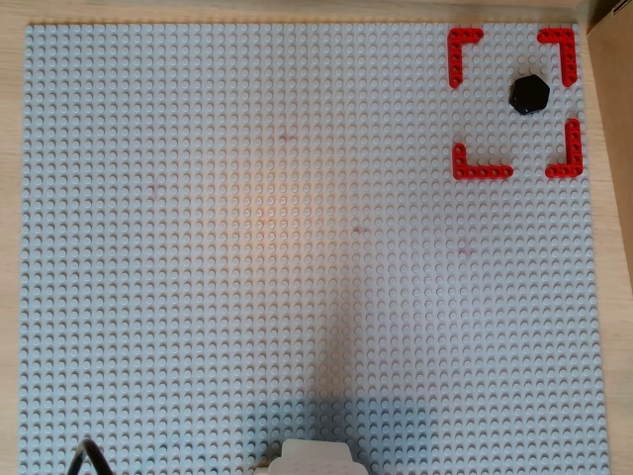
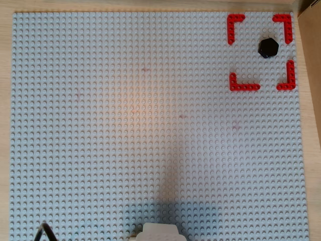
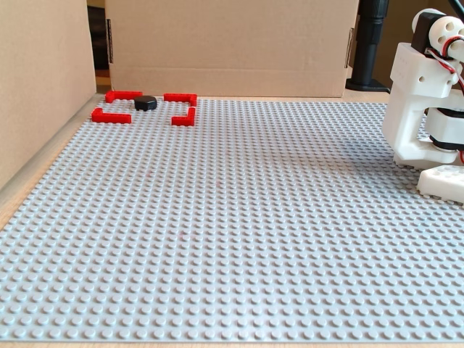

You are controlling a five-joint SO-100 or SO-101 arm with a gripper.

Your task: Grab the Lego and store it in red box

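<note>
The claw itself is outside every view, so whether it is open or closed cannot be told. Only the white plastic arm base [image 3: 420, 109] shows, standing at the right edge of the grey studded baseplate [image 3: 239, 217] in the fixed view; in both overhead views just a white part of it [image 1: 315, 458] pokes in at the middle of the plate's bottom edge, with a dark shadow running up from it.

The small glossy black hexagonal Lego piece [image 1: 529, 94] lies flat in the plate's top right corner in both overhead views, inside the red box of four thin L-shaped corner pieces [image 1: 465, 45], nearer its right side and apart from all four corners. In the fixed view the same black piece [image 3: 146, 103] and red outline [image 3: 111, 116] sit at the far left corner, in front of a brown cardboard wall [image 3: 232, 43]. The baseplate rests on a light wooden desk [image 1: 10, 247].
</note>
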